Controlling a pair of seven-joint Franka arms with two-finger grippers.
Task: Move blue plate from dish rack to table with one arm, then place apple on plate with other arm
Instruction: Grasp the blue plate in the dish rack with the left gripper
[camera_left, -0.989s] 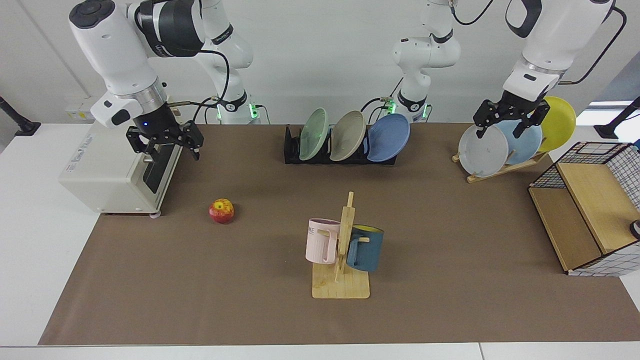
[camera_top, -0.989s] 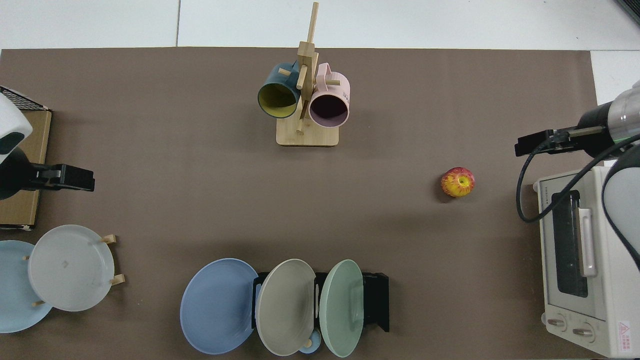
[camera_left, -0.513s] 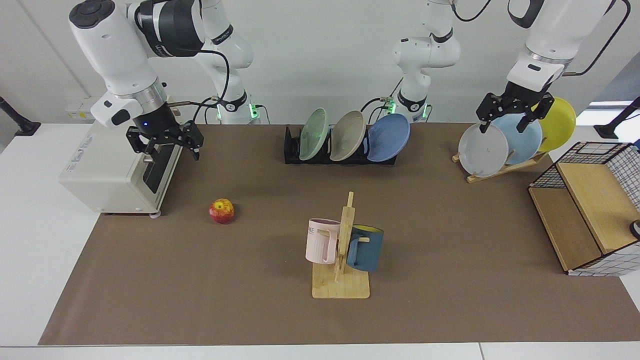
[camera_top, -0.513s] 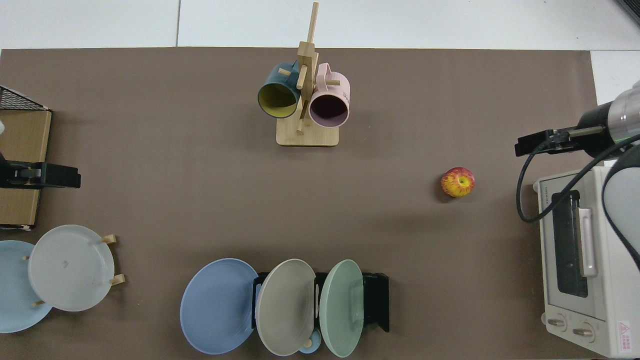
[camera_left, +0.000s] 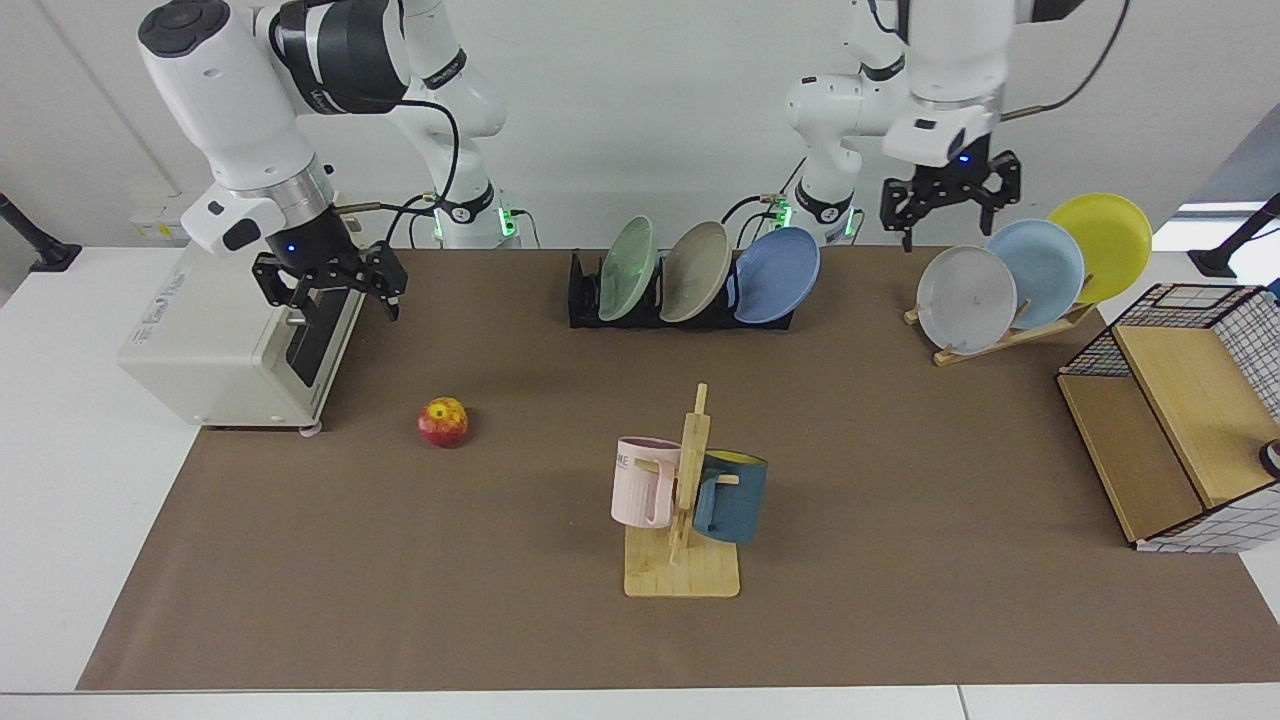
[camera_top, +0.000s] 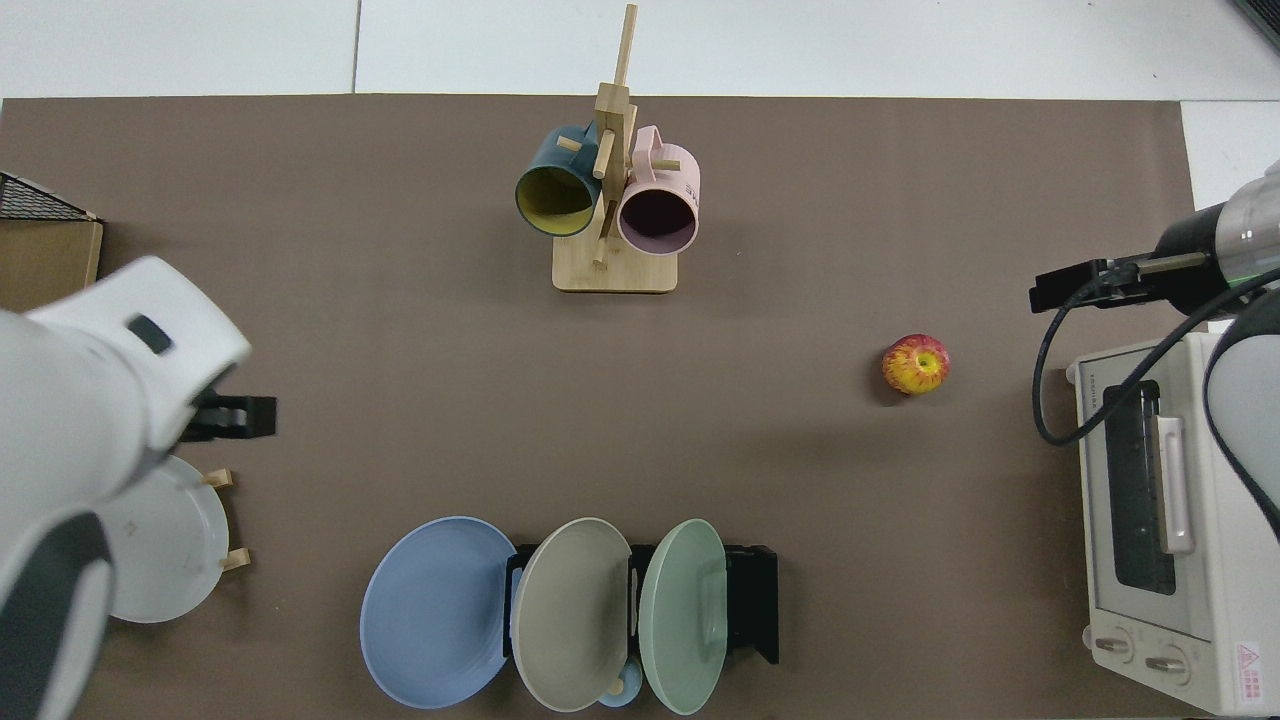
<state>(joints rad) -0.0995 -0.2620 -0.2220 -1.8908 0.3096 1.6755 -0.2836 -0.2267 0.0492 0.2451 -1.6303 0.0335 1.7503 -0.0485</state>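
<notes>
The table (camera_left: 900, 520) has nothing on it for the apple yet, so this looks like the very first step: getting an arm to the blue plate (camera_left: 778, 275). That plate leans in the end slot of the dish rack (camera_left: 585, 300), the slot nearest the left arm, untouched. The left gripper (camera_left: 950, 203) hangs high between the dish rack and the wooden plate stand (camera_left: 1000, 338), fingers spread, holding nothing. I reckon it must next come down and across to the plate's top rim, close on it and lift it clear of the dividers.

The right gripper (camera_left: 328, 288) waits in front of the toaster oven (camera_left: 215, 345), also spread and empty, with the apple (camera_left: 443, 422) lying on the mat near it.

Counting: two arms, one toaster oven, one basket (camera_left: 1190, 420), three plates in the black rack, three on the wooden stand, two mugs on their stand (camera_left: 685, 560), one apple.
</notes>
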